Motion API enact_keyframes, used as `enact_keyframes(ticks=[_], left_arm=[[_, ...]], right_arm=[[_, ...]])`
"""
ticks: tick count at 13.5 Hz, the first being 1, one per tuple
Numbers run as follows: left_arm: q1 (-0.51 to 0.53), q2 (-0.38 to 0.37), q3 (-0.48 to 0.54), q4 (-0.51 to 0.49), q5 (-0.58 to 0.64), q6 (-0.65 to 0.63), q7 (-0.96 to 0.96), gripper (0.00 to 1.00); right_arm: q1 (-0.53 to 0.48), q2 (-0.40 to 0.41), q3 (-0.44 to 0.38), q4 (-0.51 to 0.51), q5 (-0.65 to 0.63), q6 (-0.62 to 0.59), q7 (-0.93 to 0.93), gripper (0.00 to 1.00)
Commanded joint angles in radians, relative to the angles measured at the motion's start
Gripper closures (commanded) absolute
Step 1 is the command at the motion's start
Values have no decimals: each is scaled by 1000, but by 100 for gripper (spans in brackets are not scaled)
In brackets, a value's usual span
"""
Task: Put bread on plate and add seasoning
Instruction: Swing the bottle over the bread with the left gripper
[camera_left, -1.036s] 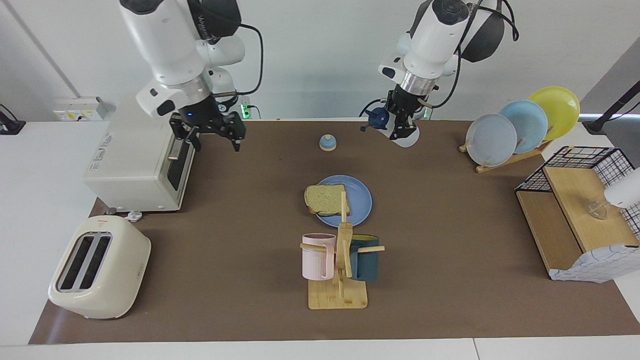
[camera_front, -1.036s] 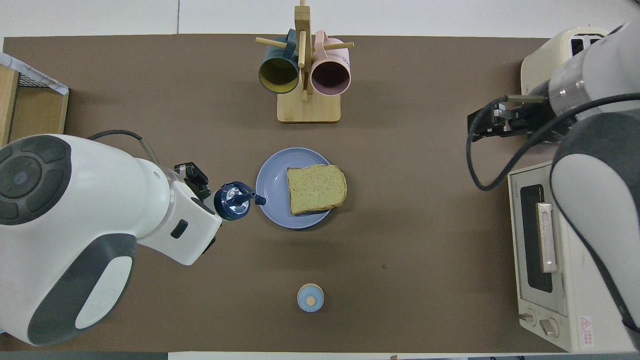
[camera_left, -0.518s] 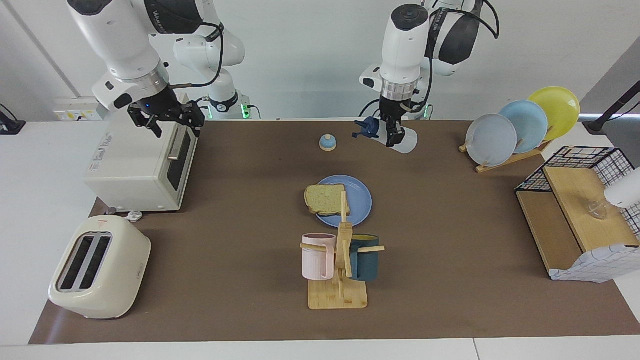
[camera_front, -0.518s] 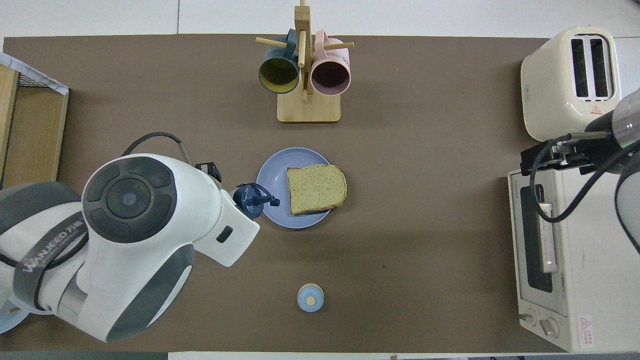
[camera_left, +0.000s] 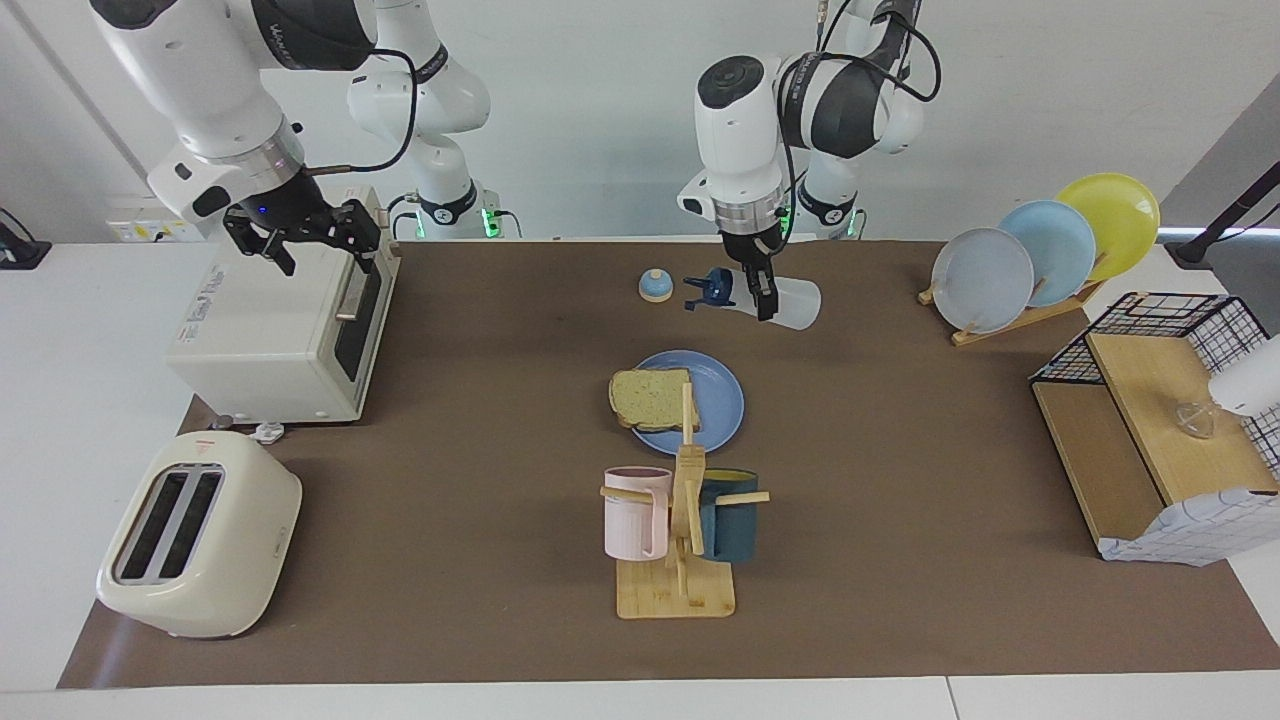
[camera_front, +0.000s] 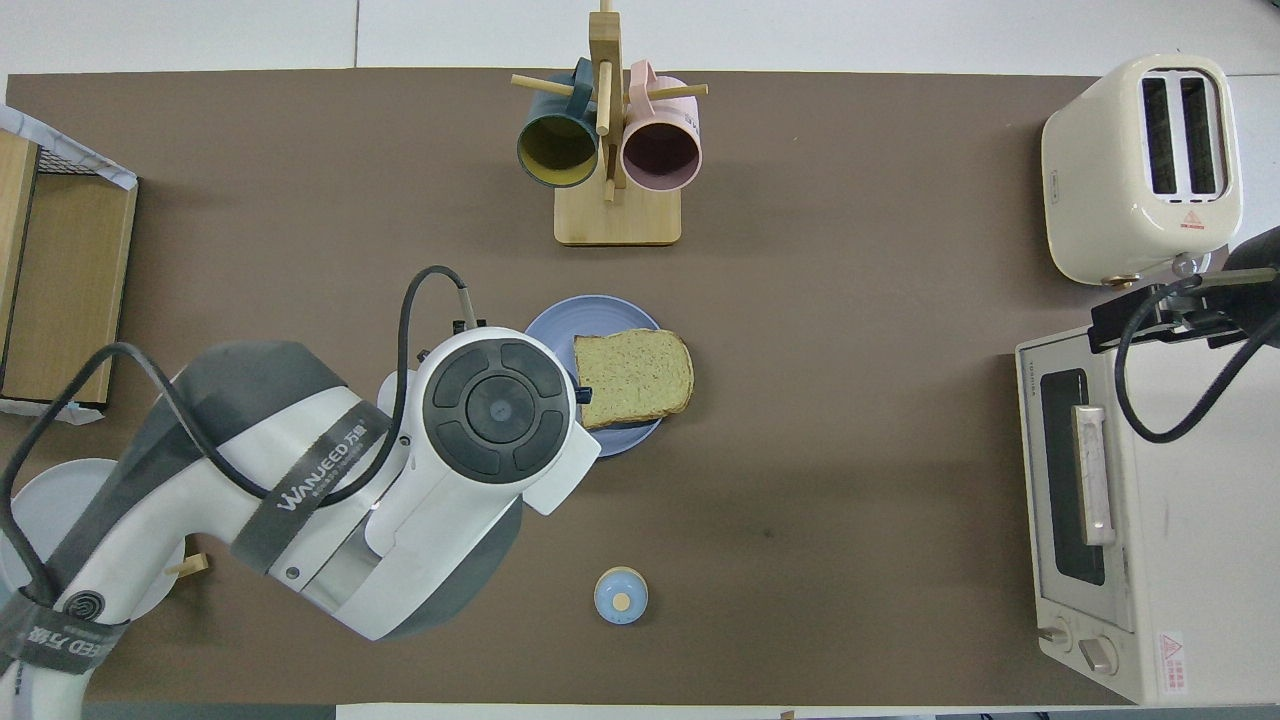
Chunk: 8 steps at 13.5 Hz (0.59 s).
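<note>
One bottle carried tipped, bread already plated.
Left gripper clamped the seasoning mid-body; probably light, slick plastic. Right gripper waited open over the oven.

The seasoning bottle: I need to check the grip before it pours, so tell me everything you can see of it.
The seasoning bottle is small, of translucent white plastic, wider at its base, with a dark navy cap that carries a loop. It lies tipped on its side in the air, cap toward the right arm's end. The left gripper is shut on its body, and nothing else touches it. In the overhead view the left arm hides it, over the plate edge beside the bread.
</note>
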Motion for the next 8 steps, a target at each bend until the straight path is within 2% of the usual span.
enact_keyframes(ticks=[1,3,8], left_arm=[[-27,47,8,32,78,-29,-17,100],[-40,64,8,32,124,-38,-17,100],[-56,183,8,130,244,-137,-55,100]], right_arm=[[-45,-19,27,-22,-35,15,-35,0],[-45,-23,26,-28,-32,9,-32,0],[-45,-22,4,-22,-18,8,-41,0]])
